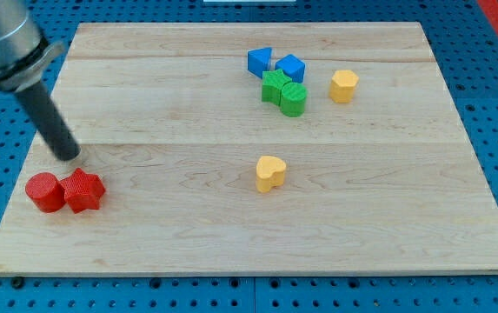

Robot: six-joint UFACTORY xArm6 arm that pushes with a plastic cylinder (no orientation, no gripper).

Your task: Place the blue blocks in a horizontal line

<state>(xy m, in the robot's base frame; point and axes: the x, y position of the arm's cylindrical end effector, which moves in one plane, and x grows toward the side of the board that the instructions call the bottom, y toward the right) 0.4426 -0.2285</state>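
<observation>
One upright rod — my tip point(68, 156) above red blocks point(64, 192), far from blue blocks point(275, 64).

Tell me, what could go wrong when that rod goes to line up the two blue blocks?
1. The two blue blocks sit tight against the green blocks at the view's top, so a push on a blue one may drag a green one along.
2. My tip rests far off at the view's left, just above the red blocks; a careless start could knock them.
3. The blue blocks lie near the board's top edge, so a push upward might slide one off.
</observation>
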